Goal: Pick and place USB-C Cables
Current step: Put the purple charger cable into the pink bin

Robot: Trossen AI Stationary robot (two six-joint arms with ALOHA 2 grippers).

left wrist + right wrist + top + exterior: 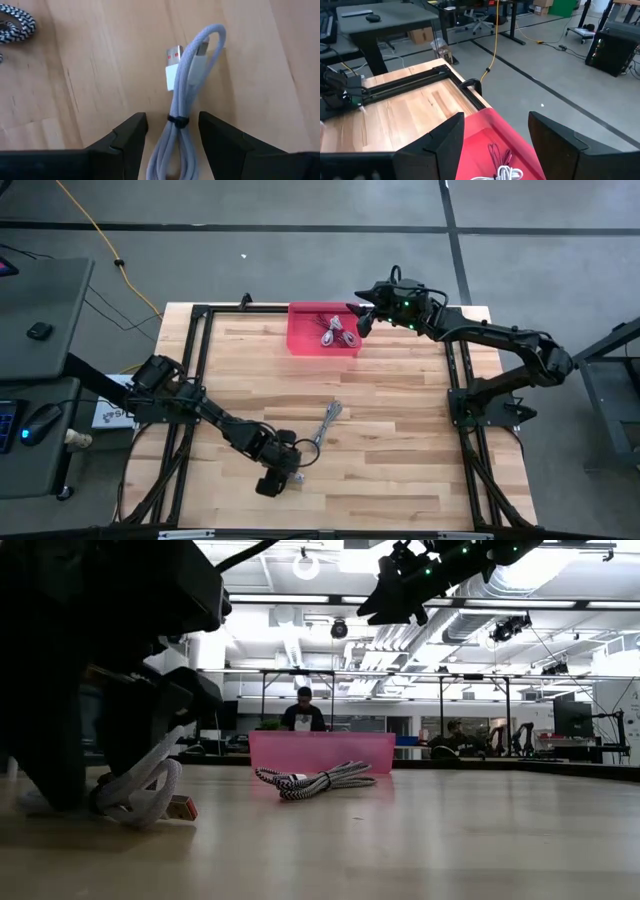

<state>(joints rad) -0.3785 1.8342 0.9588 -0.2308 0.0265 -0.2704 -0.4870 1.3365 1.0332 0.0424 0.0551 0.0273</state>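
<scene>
A: What is the left gripper (172,145) doing?

B: It is sitting low on the pale wooden plank table (400,440), near the front. Its dark fingers (127,137) are standing apart on either side of a pale grey bundled USB-C cable (187,100) with a black tie, not yet pinching it.

A: And the other cables?

B: A black-and-white braided cable bundle (328,420) is lying mid-table, near the left gripper. More grey cable bundles (335,332) are lying inside the shallow pink plastic tray (300,340) at the far edge.

A: The right gripper (495,135)?

B: It is hanging above the tray's right side, fingers spread wide, holding nothing.
</scene>
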